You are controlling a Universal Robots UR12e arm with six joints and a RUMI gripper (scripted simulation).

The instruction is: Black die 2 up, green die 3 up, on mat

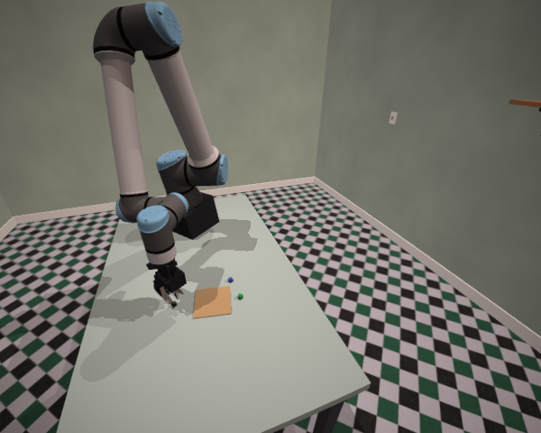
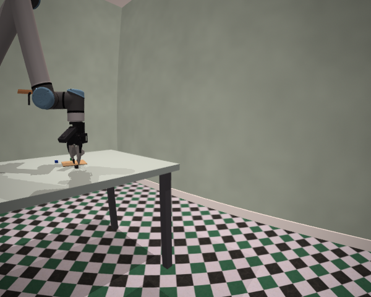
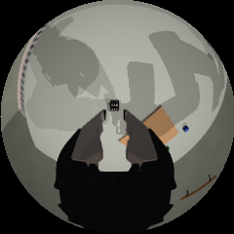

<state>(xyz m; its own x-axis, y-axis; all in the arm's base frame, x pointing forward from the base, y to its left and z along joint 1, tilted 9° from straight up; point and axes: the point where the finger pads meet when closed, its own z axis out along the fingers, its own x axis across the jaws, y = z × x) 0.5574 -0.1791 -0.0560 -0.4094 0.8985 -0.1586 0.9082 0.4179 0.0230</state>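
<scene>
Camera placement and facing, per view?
Top: high above the table, facing down across it toward the arm's black base; arm and gripper visible.
Exterior: off one side, near table height, facing across it; part of the arm, gripper.
Wrist: on the wrist, facing past the fingers at the black die; gripper only.
Top and exterior share the orange mat.

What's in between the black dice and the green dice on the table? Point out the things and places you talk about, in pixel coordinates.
The orange mat (image 1: 212, 302) lies between the black die (image 1: 173, 304) and the green die (image 1: 240, 296); the top view shows it.
</scene>
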